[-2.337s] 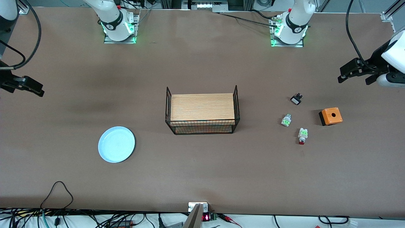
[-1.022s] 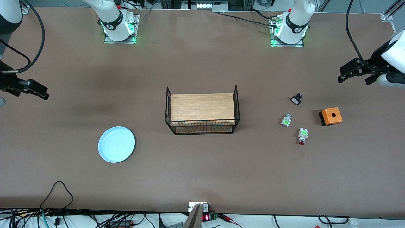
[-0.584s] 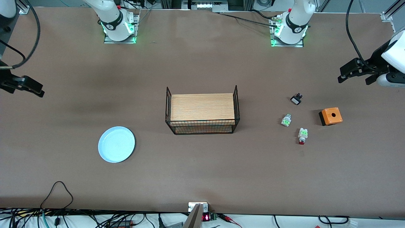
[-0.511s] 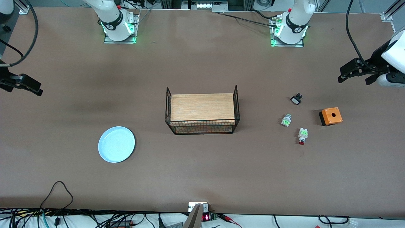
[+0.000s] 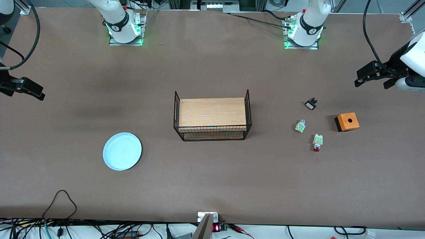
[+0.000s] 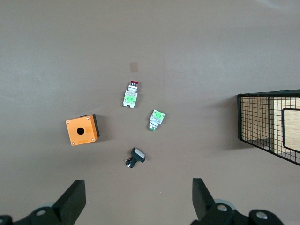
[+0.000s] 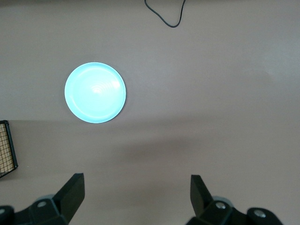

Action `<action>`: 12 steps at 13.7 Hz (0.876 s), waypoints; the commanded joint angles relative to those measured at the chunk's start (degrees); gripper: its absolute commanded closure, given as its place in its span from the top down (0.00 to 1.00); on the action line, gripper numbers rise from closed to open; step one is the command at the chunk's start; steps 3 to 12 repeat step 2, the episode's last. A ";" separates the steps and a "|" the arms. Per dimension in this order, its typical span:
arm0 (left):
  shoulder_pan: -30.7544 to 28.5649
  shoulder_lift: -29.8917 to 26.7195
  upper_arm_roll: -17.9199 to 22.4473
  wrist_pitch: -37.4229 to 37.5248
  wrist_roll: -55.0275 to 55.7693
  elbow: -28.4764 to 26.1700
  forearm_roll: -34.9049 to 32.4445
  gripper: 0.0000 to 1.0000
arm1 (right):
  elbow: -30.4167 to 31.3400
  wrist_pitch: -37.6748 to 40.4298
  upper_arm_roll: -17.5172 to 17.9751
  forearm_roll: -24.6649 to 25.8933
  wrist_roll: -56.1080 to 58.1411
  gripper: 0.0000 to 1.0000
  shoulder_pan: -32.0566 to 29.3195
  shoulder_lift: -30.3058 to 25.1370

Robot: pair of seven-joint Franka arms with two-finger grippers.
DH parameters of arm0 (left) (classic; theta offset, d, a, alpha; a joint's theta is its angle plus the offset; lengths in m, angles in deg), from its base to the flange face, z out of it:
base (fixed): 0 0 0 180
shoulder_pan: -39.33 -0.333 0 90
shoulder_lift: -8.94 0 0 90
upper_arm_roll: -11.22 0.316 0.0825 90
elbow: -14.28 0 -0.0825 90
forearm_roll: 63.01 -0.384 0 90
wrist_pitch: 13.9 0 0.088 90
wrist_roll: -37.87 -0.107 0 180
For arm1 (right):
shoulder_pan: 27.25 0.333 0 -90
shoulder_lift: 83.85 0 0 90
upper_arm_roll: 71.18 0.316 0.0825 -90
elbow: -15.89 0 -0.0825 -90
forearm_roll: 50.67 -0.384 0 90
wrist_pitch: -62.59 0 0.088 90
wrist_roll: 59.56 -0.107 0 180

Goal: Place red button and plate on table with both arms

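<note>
Left gripper (image 6: 136, 206) up high over the table (image 5: 212, 186) at the left arm's end, jaws wide with nothing in them; right gripper (image 7: 136, 204) up high at the right arm's end, jaws wide and empty too. Red button (image 5: 317, 142) flat on the table, just nearer the front camera than a green-and-white part (image 5: 300, 125), beside an orange box (image 5: 347, 121). Plate (image 5: 122, 151) flat on the table toward the right arm's end, well apart from the wire rack (image 5: 212, 115) in the middle.

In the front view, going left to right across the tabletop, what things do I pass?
plate → wire rack → green-and-white part → black part → red button → orange box
</note>
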 commanded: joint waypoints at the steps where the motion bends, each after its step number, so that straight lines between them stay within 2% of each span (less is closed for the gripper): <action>1: -0.31 0.99 -0.01 1.30 -0.34 2.01 1.18 1.00 | -0.79 0.79 -0.21 -0.26 -0.63 1.00 0.13 0.14; 12: -0.31 0.99 -0.01 1.30 -0.34 2.01 1.18 1.00 | -0.79 0.53 -0.30 -0.35 -0.63 1.00 -0.05 0.14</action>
